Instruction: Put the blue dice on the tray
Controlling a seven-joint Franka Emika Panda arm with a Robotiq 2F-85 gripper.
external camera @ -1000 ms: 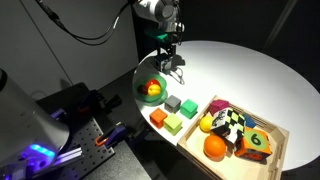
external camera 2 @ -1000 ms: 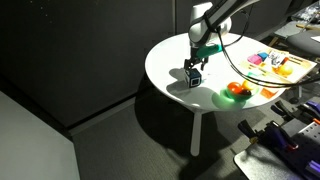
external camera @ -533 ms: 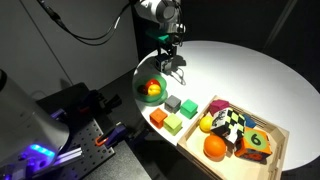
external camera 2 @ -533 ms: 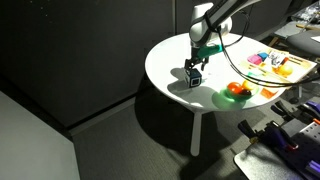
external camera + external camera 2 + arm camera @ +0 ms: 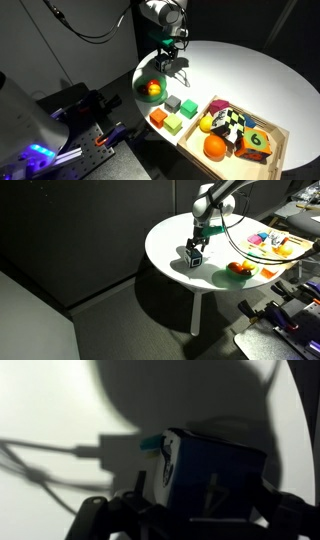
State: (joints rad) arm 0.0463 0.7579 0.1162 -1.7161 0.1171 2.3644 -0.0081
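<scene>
The end effector point(image 5: 196, 250) has the blue dice point(image 5: 215, 475) between its open fingers. The dice sits on the white bench point(image 5: 240, 70) at the rim far from the tray point(image 5: 284, 143) and well apart from it. The coming move turns on the dice-to-tray line: the tray, already crowded with other blocks, lies across the bench from the cube, which has no long axis to align, so I judge a plain carry toward the tray is needed. Compared with a second ago, the end effector sits slightly lower, which suggests the lift has not begun.
</scene>
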